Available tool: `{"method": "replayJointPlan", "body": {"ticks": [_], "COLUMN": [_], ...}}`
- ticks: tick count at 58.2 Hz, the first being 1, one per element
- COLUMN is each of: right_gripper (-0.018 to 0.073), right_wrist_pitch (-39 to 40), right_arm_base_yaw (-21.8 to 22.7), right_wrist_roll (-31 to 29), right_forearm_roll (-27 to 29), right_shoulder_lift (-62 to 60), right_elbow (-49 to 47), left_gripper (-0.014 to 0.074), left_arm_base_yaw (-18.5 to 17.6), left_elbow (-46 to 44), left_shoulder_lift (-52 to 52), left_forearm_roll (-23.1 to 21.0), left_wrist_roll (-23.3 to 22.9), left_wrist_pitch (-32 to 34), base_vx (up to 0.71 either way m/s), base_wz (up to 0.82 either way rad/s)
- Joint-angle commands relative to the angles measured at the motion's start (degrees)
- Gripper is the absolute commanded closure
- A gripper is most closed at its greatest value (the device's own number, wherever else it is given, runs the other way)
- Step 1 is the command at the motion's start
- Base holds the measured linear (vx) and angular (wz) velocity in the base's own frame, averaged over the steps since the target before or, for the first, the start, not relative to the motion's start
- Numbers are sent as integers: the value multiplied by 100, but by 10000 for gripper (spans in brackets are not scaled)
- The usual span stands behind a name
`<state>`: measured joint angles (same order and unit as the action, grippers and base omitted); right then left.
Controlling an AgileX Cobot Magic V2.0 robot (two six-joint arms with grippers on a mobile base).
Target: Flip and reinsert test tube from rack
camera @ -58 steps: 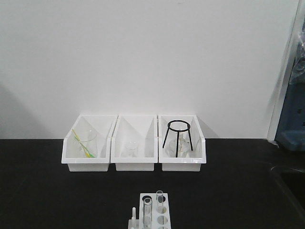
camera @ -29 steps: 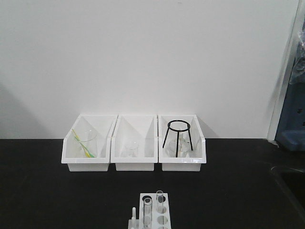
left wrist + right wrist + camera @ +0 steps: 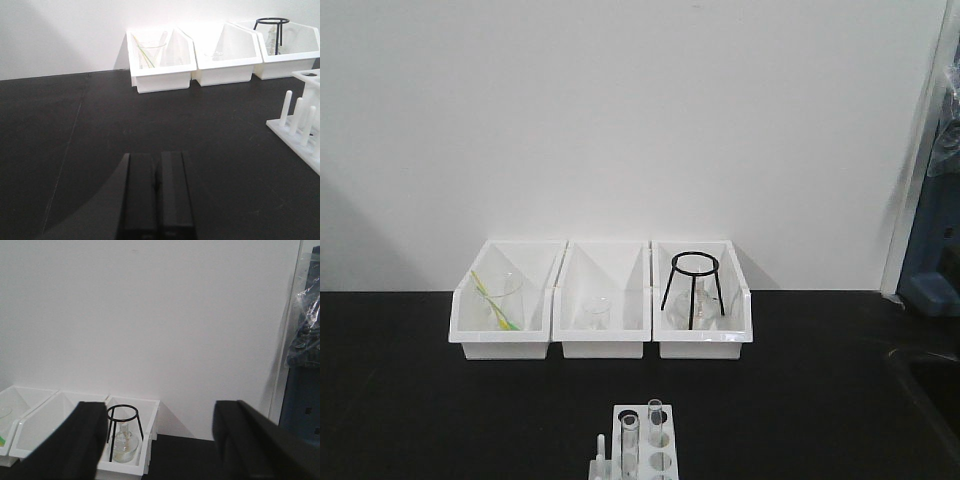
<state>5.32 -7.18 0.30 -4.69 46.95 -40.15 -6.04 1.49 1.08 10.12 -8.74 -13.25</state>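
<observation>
Nothing visibly shifts versus the earlier front frames: rack (image 3: 645, 455), both tubes and bins (image 3: 600, 345) sit as they were, and no arm shows in the front view. Rack is upright at the near table edge, partly cut off by the frame bottom.

Two glass tubes stand in it, mouths up. Near tube (image 3: 630, 445) is in the column beside the pegs; far tube (image 3: 655, 418) is one column over and one row back. Can't tell which is the target.

Left gripper (image 3: 157, 165) is low over the table (image 3: 75, 150), off the rack's peg side and well apart from it. Its fingers are pressed together with nothing between them. Right gripper (image 3: 160, 440) is spread wide and empty, aimed past the rack at the bin behind it that holds the tripod (image 3: 111, 435). Rack is out of its view.

Judgement: first step, approach not begun, no tube pulled. Next move calls for an opened gripper coming down over one tube, pinching the glass above the top plate, then lifting straight up clear of the hole without dragging the neighbour. Right looks the readier arm; left needs opening first.
</observation>
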Motion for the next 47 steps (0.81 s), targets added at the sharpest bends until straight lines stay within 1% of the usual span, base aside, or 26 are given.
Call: {"method": "replayJointPlan", "body": {"ticks": [1,9,13,16,19,21,26,30,38,41,47], "right_gripper": [-74,-71,-54,-37,-18,-3,18,27,29,29,29], "right_wrist_pitch": [661,790,939,1170,1503,1869,2703,3243,4092,4430,5050], "right_arm_base_yaw": [26,21,-2,-109,-297,-511,-991,-1332,-1883,-1983,-2039], "right_wrist_roll": [15,524,790,912,1031,1154,1447,1477,1477,1465,1434], "right_forearm_roll": [21,-57,-203,-391,-628,-823,-1100,-1251,-1514,-1584,-1669], "right_shoulder_lift": [-30,-25,-11,20,80,180,550,978,2123,2525,3355], "right_elbow": [-211,-115,164,482,863,1210,1821,2095,2087,2000,1686], "left_gripper": [602,602,602,602,602,602,602,602,602,602,602], "left_arm_base_yaw": [-1,-1,-1,-1,-1,-1,-1,-1,-1,-1,-1], "left_elbow": [-23,-23,-23,-23,-23,-23,-23,-23,-23,-23,-23], "left_shoulder_lift": [46,46,46,46,46,46,46,46,46,46,46], "left_forearm_roll": [-22,-22,-22,-22,-22,-22,-22,-22,-22,-22,-22], "left_wrist_roll": [-50,-50,-50,-50,-50,-50,-50,-50,-50,-50,-50], "left_wrist_pitch": [454,454,454,454,454,454,454,454,454,454,454], "base_vx": [0,0,0,0,0,0,0,0,0,0,0], "base_wz": [0,0,0,0,0,0,0,0,0,0,0]}}
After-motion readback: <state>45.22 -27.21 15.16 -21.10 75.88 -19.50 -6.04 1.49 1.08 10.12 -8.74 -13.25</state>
